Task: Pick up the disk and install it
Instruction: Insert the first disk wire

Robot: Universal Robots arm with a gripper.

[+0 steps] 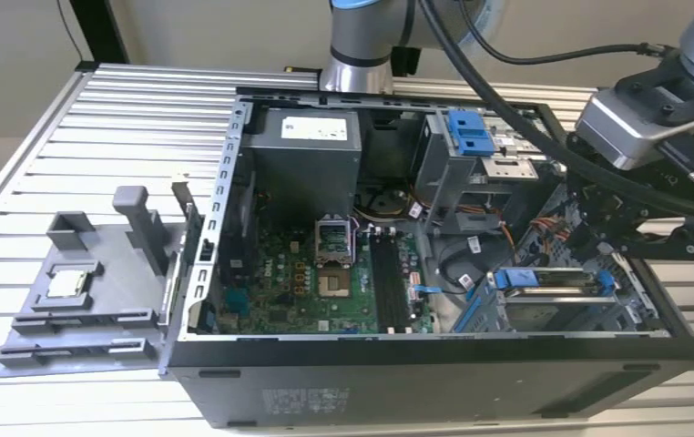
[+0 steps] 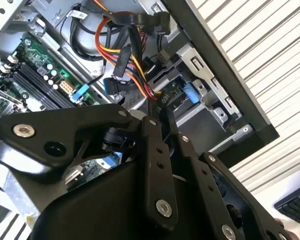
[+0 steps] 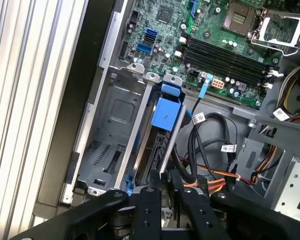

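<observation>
I count one black open-sided metal computer tower (image 1: 444,382), one green circuit board (image 1: 311,282) inside it, one flat silver-grey metal disk (image 3: 166,115) framed by its blue plastic carrier rail, one grey plastic fixture tray (image 1: 92,323) bearing one small square silver chip (image 1: 66,282), one slatted aluminium table (image 1: 117,118), and my one black pincer (image 3: 162,176).

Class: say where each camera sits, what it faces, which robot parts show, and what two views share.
Exterior view: off-arm, looking down into the open black computer case; grey arm and black gripper show.
First wrist view: wrist-mounted, facing the silver-grey, blue-railed disk in its bay; gripper shows.
Second wrist view: wrist-mounted, facing orange cables; gripper shows.
Both wrist views show the green motherboard.
</observation>
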